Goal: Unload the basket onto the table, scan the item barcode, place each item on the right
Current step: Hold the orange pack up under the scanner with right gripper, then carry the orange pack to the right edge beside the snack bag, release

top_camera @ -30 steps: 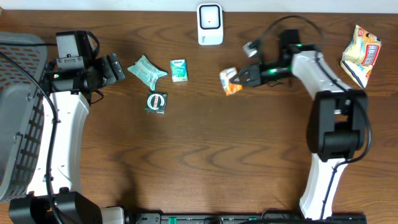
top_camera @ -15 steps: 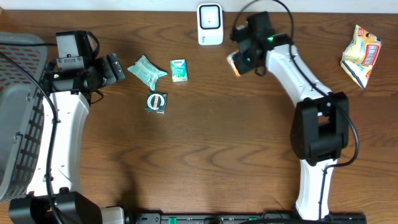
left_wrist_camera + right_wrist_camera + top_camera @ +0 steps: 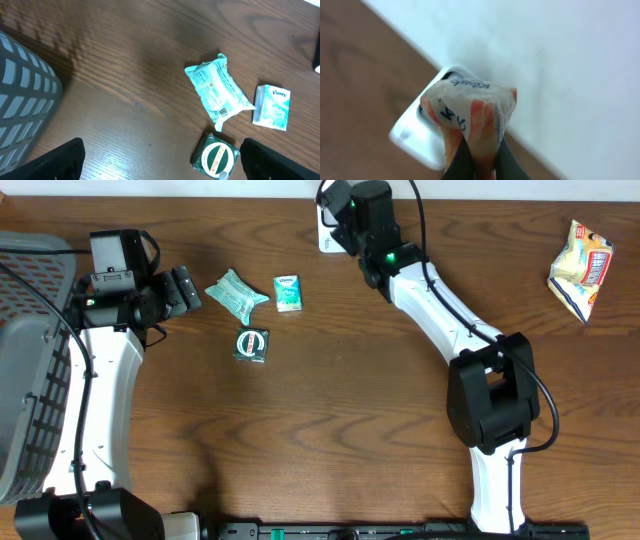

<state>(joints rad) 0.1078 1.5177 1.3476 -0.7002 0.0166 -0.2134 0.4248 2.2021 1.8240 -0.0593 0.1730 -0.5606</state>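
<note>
Orange-and-white crinkled packet (image 3: 470,117) is clenched in the right claw (image 3: 480,162) and held just in front of the white boxy scanner (image 3: 415,135). The left claw (image 3: 185,288) is spread wide above the brown wooden tabletop (image 3: 330,410).

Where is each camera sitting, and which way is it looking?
Overhead: fixed above the table, looking straight down; the left arm and right arm show.
Left wrist: on the left arm, looking down at the wipes pack, tissue pack and basket; the open left claw frames the bottom.
Right wrist: on the right arm, looking past the right claw, shut on an orange-and-white packet, toward the white scanner.
Shared: overhead and left wrist both show the wipes pack and tissue pack.
</note>
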